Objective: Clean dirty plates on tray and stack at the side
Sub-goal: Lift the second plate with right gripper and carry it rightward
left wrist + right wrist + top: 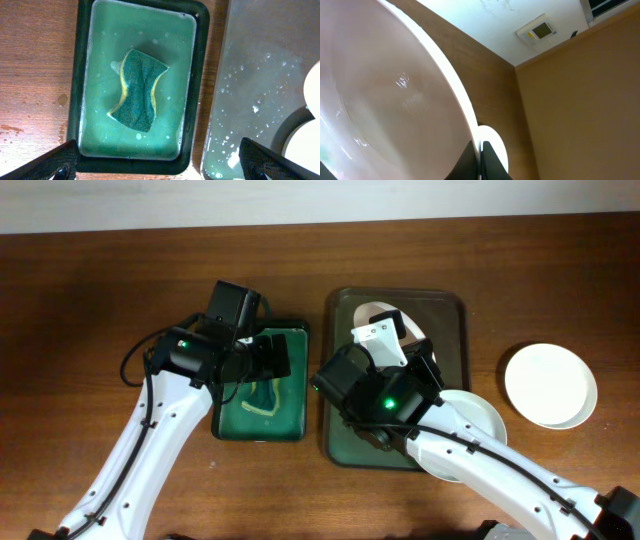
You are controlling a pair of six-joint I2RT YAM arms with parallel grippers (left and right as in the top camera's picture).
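— Holding anything at the moment?

— Yes. My right hand (pixel 481 161) is pinched on the rim of a white plate (pixel 395 100), with the fingers drawn in until only the rim sits between them. The plate is tipped up steeply above the dark olive-grey tray (pixel 448 320), its glossy hollow facing my wrist.

— And the other hand?

— My left hand (pixel 160 162) is spread wide and grips nothing. Straight beneath it is the green tray (pixel 80 75) of soapy water. A teal and yellow sponge (pixel 139 90) lies in the middle of it, pinched at the waist and well clear of both fingers.

— Where are the other plates?

— A second plate (pixel 480 412) lies just right of my right hand, at the right rim of the dark tray and partly under my forearm. I cannot tell whether it rests on the rim or inside it. A third plate (pixel 550 385) sits further right, on the wooden worktop (pixel 100 280), apart from the tray.

— Anything else?

— The dark tray's floor, to the right of my left hand, is beaded with water drops.
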